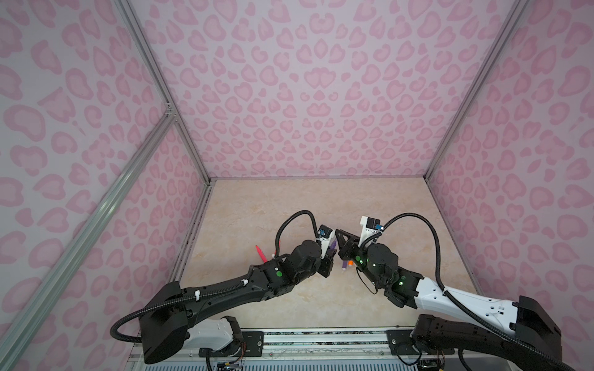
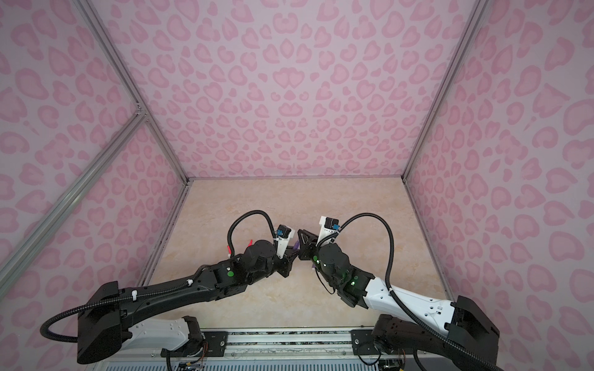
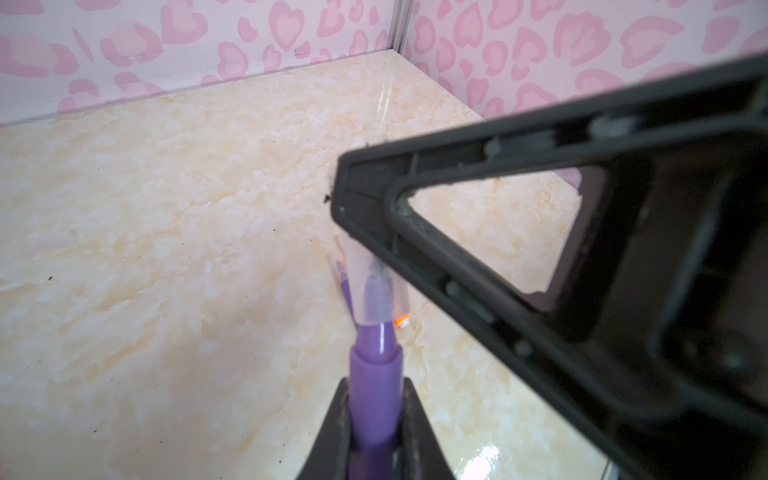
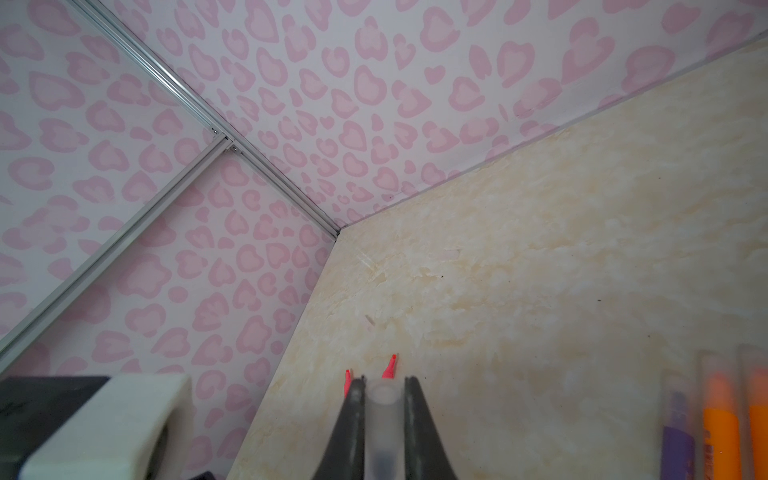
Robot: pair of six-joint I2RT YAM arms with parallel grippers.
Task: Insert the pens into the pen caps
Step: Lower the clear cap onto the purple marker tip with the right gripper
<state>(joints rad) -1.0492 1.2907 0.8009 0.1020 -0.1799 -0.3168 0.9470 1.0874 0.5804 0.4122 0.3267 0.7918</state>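
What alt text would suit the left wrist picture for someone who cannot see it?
A purple pen, clamped in the left gripper, pokes its tip into a clear cap that the black right gripper holds above a beige marbled table. Pink heart-patterned walls stand behind.

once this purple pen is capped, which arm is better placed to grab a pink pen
Left, probably: the pink pens lie on the left arm's side of the table, close to the left gripper, shut on the purple pen. The right gripper, holding the clear cap, sits farther from them.
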